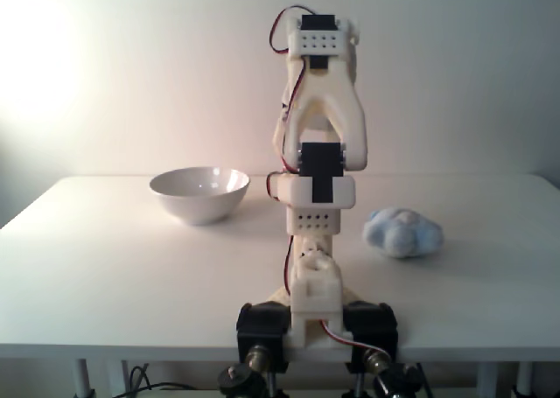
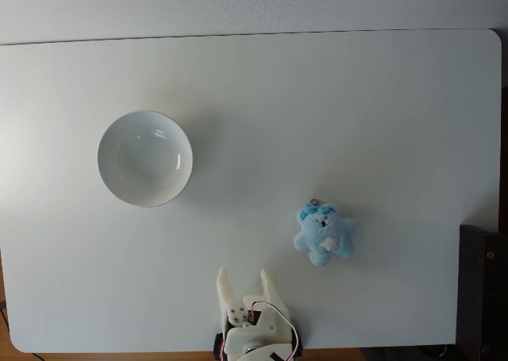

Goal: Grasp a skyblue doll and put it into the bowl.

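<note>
While the gripper (image 2: pixel 244 283) sits open and empty, the skyblue doll (image 2: pixel 324 236) looks soft and light; pinch its plump middle.

Bare table (image 2: pixel 333 107) between bowl (image 2: pixel 144 158) and skyblue doll (image 2: pixel 323 236) — well apart, nothing between

In a fixed view, the bowl (image 2: pixel 144 158) sits left on the tabletop (image 2: pixel 317 99), the doll (image 2: pixel 324 235) right, well apart, tool (image 2: pixel 245 285) between, nearer the edge.
</note>
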Motion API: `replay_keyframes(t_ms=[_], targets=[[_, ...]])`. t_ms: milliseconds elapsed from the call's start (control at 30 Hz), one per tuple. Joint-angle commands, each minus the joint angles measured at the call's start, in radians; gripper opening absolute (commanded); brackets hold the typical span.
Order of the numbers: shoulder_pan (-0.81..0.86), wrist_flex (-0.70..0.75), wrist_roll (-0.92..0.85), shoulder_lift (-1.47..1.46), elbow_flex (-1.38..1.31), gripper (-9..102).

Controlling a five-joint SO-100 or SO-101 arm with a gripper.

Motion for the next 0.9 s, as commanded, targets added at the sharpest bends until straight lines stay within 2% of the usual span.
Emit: replay_keyframes(t_ms=[0, 200, 533, 700, 867], targets=[[0.044, 0.009, 0.008, -0.009, -0.035, 42], [0.176, 0.008, 0.074, -0.009, -0.037, 54], [0.554, -0.011, 0.431, -0.011, -0.04, 55], [0.66, -0.115, 0.506, -0.011, -0.038, 55], [0.686, -0.221, 0.508, -0.014, -0.038, 55]])
